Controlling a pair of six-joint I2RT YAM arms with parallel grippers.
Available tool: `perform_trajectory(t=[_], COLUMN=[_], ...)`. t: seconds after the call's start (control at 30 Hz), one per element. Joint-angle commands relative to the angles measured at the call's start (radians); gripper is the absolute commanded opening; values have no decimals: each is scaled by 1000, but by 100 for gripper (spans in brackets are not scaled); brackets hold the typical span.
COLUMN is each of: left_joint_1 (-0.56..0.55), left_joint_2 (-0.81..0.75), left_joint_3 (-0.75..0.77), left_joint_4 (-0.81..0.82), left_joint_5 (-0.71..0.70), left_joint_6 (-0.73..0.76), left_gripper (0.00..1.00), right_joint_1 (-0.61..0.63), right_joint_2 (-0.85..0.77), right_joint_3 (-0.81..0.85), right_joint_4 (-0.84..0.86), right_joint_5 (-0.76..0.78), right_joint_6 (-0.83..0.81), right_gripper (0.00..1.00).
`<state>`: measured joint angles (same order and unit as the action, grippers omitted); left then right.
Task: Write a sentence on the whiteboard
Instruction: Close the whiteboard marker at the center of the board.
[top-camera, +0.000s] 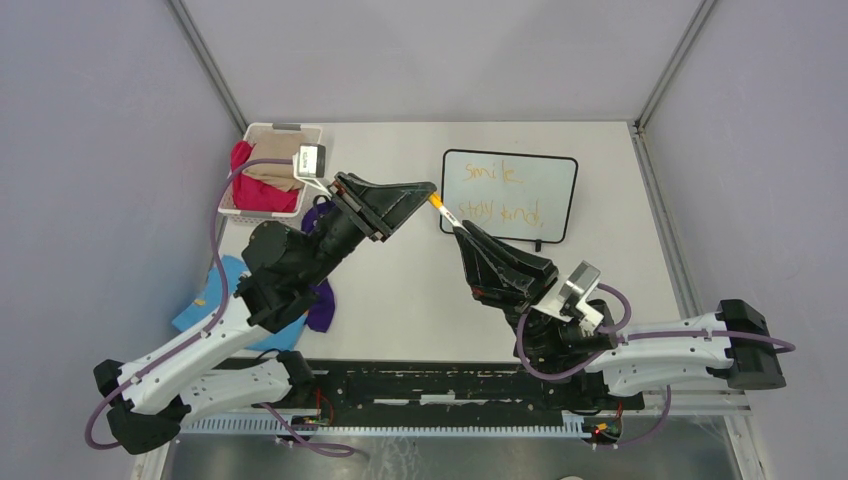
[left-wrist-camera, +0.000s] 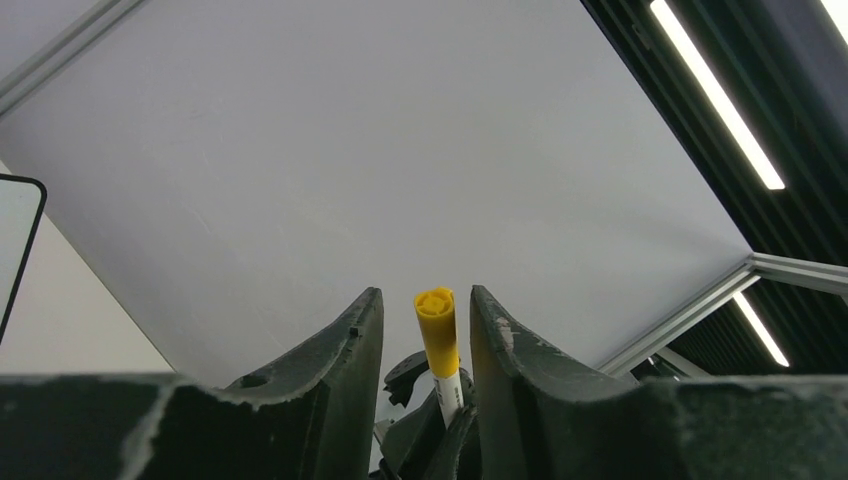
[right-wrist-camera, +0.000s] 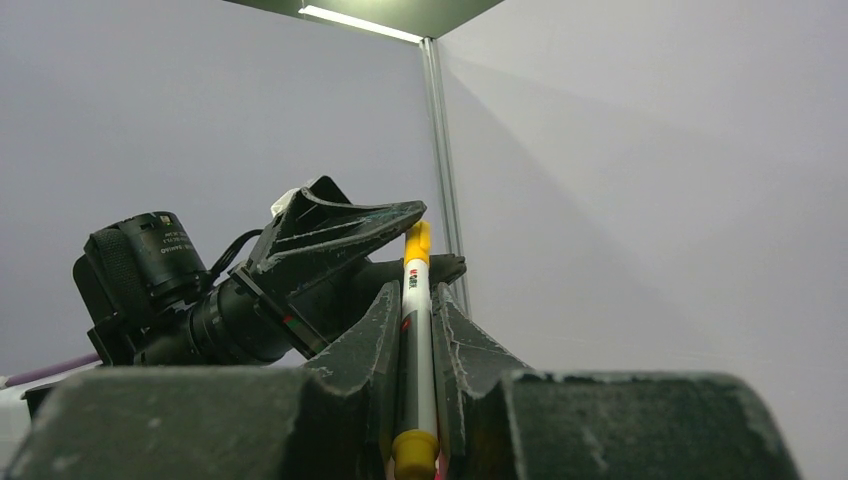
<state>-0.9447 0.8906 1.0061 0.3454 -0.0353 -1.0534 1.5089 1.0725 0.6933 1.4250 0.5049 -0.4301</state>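
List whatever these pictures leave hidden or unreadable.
Tip of the marker: all views, under its yellow cap.
Most of the whiteboard: left wrist view, cut off by the left edge.
Parts of the blue cloth and purple cloth: top view, under the left arm.

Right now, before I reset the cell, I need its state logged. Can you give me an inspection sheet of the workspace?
Surface: white table, arms bolted at near edge.
Job's things: whiteboard at far centre; sentence "smile / stay kind" in orange; marker held off the table.
Clutter: basket of clothes far left; blue cloth and purple cloth under left arm.
Grippers: right gripper shut on marker; left gripper open around its yellow end.
Cables: purple cables looped beside both arms.
Surroundings: grey walls, frame posts.
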Motion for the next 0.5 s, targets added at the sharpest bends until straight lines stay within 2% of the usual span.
perform_trajectory(t=[0.0, 0.23, 0.37, 0.47], left_joint_1=[-3, -2, -3, -3], left_joint_2=[-7, 0, 10, 20], left_joint_3=[19, 5, -9, -14], left_joint_4=[47, 58, 79, 87], left_joint_5=[18, 31, 64, 85], left_joint_6=[33, 24, 7, -8], left_gripper=[41, 23, 4, 2], right_joint_1=[-4, -5, -4, -5], right_joint_2=[-10, -3, 1, 6], right_joint_3=[2, 9, 15, 21], right_joint_4=[15, 15, 15, 15], right_joint_5=[-11, -2, 3, 10], right_joint_6=[13, 8, 4, -1], right_gripper=[0, 0, 0, 0])
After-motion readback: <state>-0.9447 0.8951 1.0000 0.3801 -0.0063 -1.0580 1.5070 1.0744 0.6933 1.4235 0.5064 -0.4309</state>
